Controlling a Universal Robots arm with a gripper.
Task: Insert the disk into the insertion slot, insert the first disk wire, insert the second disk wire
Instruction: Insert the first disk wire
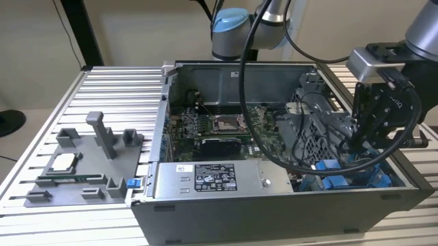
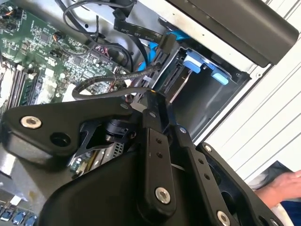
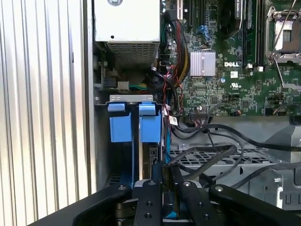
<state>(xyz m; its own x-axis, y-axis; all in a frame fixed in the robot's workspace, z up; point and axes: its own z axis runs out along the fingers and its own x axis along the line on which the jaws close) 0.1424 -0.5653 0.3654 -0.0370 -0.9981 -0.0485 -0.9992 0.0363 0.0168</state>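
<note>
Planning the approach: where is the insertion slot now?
The insertion slot sits in the case corner at the exterior view's right, beside the stickered grey box, below the gripper.

light: bright, even | shadows: soft inside case (image 1: 274, 215) | glare: slatted table (image 3: 42, 117)

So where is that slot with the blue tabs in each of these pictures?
Exterior view: the insertion slot sits in the computer case's near corner, on the exterior view's right, below the claw.
First wrist view: its blue tabs stand just beyond the claw, near the ribbed table.
Second wrist view: it lies beyond the claw, at the computer case's edge.
Shared landmark: the green circuit board.
</note>
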